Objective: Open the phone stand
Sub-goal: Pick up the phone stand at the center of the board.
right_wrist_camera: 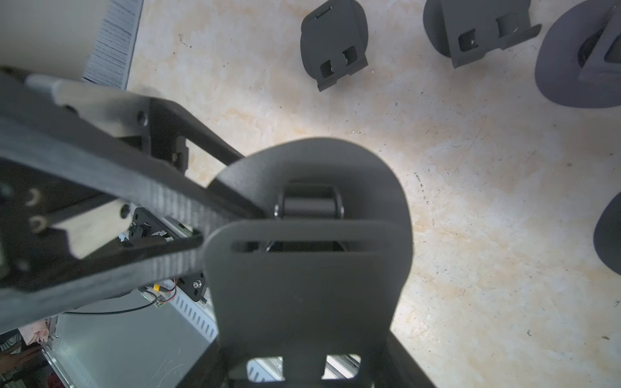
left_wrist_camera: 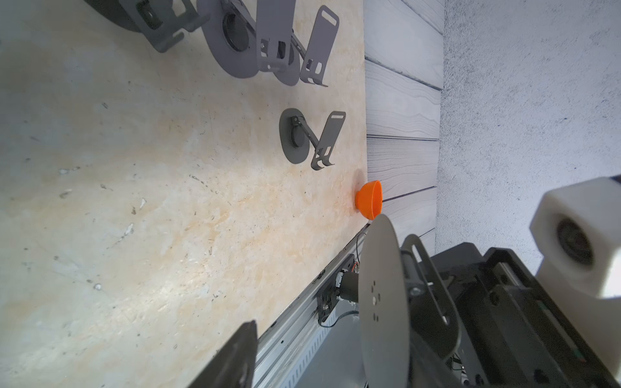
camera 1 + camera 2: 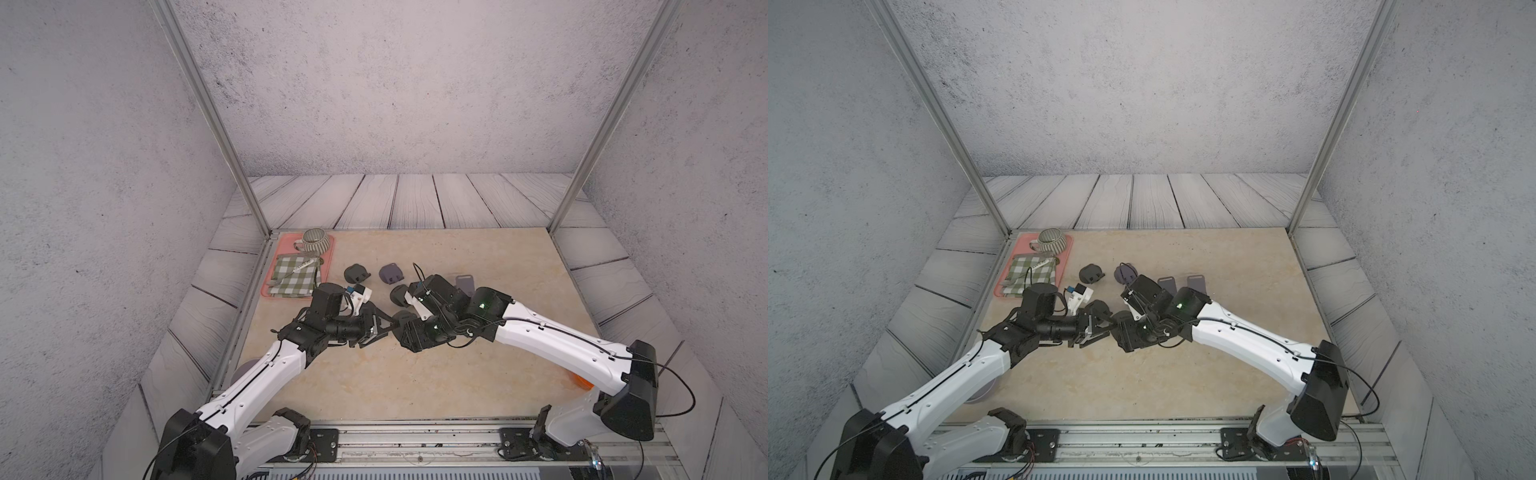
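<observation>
The two arms meet over the middle of the table (image 3: pixel 415 382). The right gripper (image 3: pixel 404 328) has the phone stand (image 1: pixel 302 285) clamped at its lower end and holds it clear of the surface, the plate a little off the round base. The left gripper (image 3: pixel 390 326) is right at it, jaws apart, one finger on each side of the stand's edge. In the left wrist view there is a clear gap beside the base. Beyond, some folded stands (image 3: pixel 356 274) lie flat and some opened stands are set up, away from an orange bowl (image 2: pixel 369 200).
</observation>
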